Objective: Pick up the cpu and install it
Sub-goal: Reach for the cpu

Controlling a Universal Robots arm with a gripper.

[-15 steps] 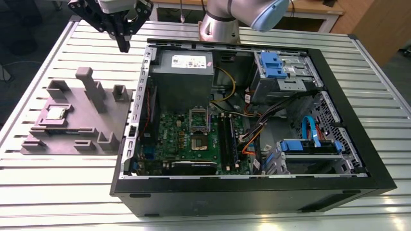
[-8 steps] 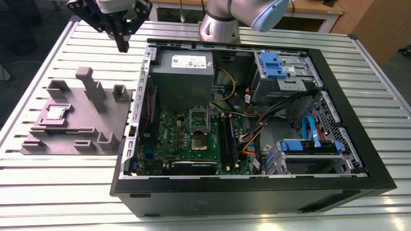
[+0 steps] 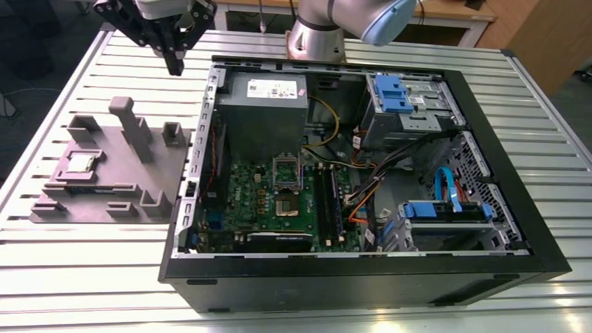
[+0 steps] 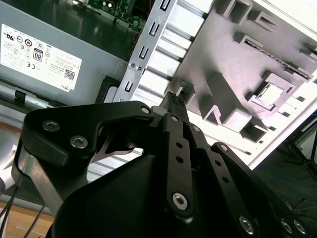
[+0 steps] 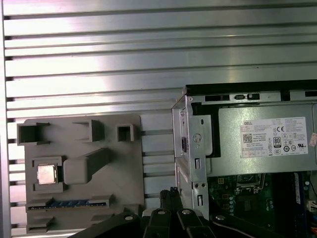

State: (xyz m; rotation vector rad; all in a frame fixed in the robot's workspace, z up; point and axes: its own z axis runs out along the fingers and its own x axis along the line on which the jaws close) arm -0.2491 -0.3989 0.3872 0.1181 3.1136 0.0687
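Fingertips of the gripper meet in one narrow point, closed on nothing. Its body and most of the arm are cut off at the exterior view's upper edge. The closed tip hangs over the slatted metal table, above the strip between the grey fixture and the open computer case. How high it hangs is hard to judge.

The cpu lies flat in a square recess of the fixture, toward the exterior view's left and well apart from the gripper. It is uncovered and nothing touches it.

In the second wrist view, the gripper and its black linkages hide much of the table. The cpu is a pale, glaring patch there, with edges that are hard to make out, and the fixture runs out of the picture.

The first wrist view looks straight down past the gripper. The cpu reads clearly as a silver square in its pocket. A dark strip with blue marks lies in a nearby slot, too small to identify.

The exterior view takes in the whole case interior: the power supply, the green motherboard and a square socket. Whether the socket's frame stands open cannot be told.
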